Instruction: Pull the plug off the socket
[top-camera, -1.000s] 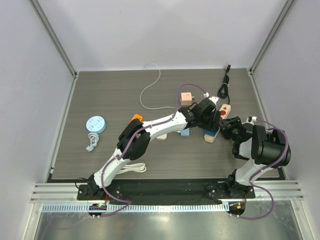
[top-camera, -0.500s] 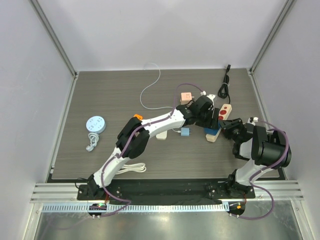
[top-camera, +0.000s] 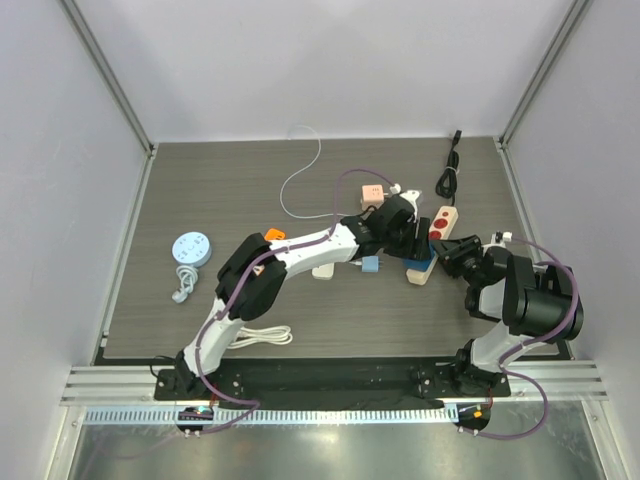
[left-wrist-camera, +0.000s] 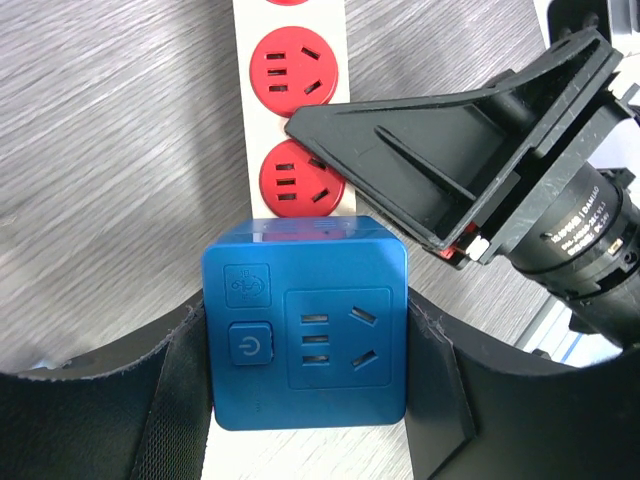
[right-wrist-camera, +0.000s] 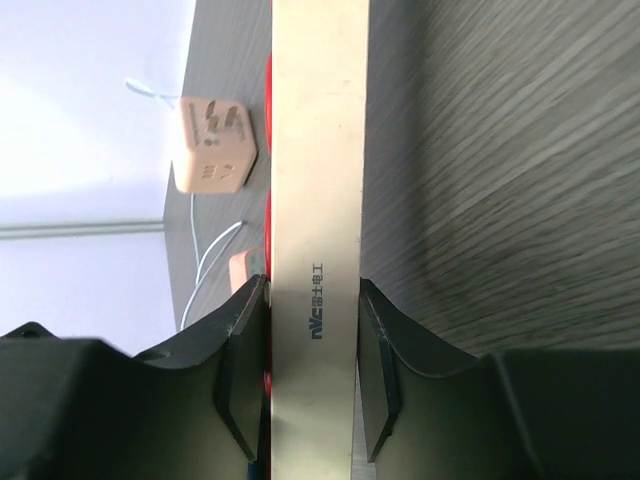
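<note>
**A:** Top view: where's the plug?

**B:** The plug (top-camera: 424, 266) is on the near end of the socket (top-camera: 443, 222). The strip's long axis runs away from the bases, leaning right. The left gripper (top-camera: 408, 243) comes at the plug from the left, and the right gripper (top-camera: 452, 256) meets the strip from the right.

**A:** Left wrist?

**B:** Fingers (left-wrist-camera: 185, 390) are flat on the plug's two side faces, clamped. The strip runs straight ahead of the jaws, with two red outlets (left-wrist-camera: 298, 68) bare beyond the plug. Can't tell if the prongs are seated.

**A:** Right wrist?

**B:** Jaws are pinched on the strip's outlet face and back, across its thickness. A pink cube (right-wrist-camera: 215, 145) sits beyond. The plug isn't visible here.

**A:** So the pull?

**B:** My read: the left arm draws the plug off the outlet face, square to the long axis, while the right anchors the strip.
</note>
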